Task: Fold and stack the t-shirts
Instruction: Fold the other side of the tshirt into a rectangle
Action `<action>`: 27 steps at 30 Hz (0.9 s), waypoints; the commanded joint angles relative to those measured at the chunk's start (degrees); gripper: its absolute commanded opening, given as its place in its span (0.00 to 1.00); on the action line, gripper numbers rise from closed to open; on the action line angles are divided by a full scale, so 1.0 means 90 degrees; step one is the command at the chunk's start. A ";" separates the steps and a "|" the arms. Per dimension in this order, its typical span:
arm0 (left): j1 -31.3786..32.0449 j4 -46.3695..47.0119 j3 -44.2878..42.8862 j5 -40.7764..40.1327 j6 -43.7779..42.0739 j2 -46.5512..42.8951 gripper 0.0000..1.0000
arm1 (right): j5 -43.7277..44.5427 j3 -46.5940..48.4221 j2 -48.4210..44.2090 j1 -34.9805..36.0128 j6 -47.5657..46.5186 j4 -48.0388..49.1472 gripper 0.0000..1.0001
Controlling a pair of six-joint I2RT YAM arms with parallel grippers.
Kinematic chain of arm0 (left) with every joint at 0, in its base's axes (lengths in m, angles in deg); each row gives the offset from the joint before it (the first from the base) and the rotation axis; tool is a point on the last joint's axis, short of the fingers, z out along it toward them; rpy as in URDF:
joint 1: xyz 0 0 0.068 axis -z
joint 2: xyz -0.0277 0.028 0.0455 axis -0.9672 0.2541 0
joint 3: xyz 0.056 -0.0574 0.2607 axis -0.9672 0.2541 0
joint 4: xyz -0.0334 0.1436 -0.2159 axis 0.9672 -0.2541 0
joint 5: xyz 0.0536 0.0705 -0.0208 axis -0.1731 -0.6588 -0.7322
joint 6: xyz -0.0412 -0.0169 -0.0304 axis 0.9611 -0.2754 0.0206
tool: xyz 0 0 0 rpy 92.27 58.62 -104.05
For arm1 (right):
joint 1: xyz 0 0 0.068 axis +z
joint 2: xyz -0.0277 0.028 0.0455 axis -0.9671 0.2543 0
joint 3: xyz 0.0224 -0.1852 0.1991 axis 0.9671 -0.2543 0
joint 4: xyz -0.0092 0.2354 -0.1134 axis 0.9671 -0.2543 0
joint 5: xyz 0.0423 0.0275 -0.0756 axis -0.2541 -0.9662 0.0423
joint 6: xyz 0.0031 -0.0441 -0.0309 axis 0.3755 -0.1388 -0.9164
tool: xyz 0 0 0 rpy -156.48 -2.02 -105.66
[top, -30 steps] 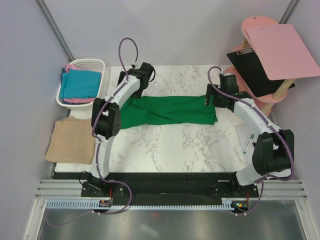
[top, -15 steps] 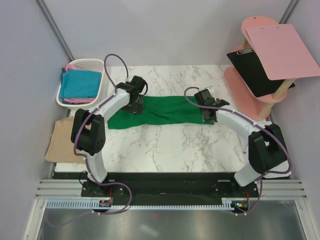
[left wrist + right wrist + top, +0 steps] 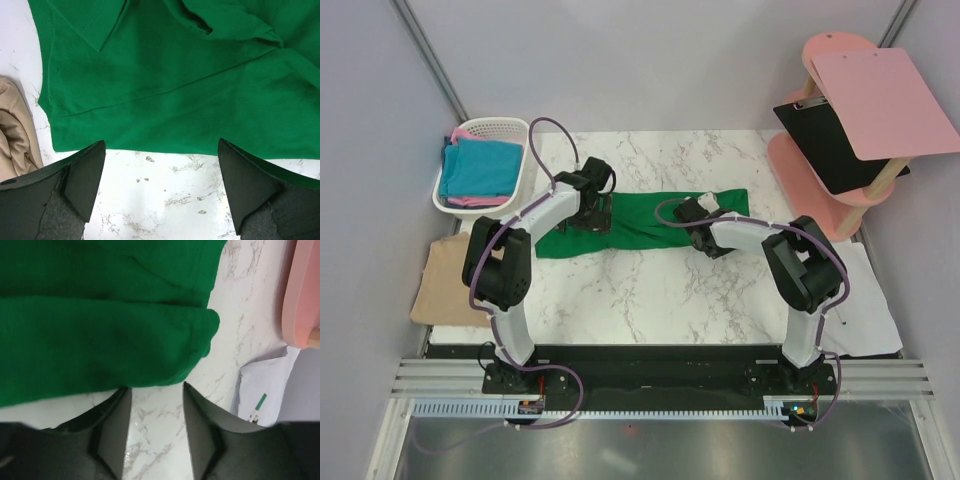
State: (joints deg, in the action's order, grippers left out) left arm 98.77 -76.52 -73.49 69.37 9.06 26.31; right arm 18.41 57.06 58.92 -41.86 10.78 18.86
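While poised over the near hem of the green t-shirt (image 3: 640,220), holding nothing.
Left gripper (image 3: 161,144) splayed wide, right gripper (image 3: 152,390) parted narrower; cloth banded lengthwise across the table (image 3: 650,290), probably readied for a crosswise fold.

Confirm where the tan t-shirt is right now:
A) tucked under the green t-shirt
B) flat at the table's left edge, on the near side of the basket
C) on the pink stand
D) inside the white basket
B: the top view shows the tan t-shirt lying flat at the left edge of the table, nearer the arm bases than the basket, which holds only teal-blue, pink and dark navy cloth.
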 commanded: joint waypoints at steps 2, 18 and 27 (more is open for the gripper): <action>-0.0051 0.0193 -0.0074 0.0088 0.0248 0.0040 1.00 | 0.0687 0.0442 0.0630 -0.0030 0.0203 0.0072 0.41; -0.0227 0.0184 0.0024 -0.0117 0.0248 0.0108 1.00 | 0.1009 0.0372 -0.0960 0.0155 -0.0030 -0.0397 0.00; -0.0246 0.0174 -0.0045 -0.0108 0.0238 0.0138 1.00 | 0.1391 0.1905 0.0649 -0.0157 -0.0392 -0.0357 0.00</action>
State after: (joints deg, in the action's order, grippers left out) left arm 96.84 -76.01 -73.38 69.08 9.33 27.62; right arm 28.13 69.24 57.13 -41.57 8.99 16.28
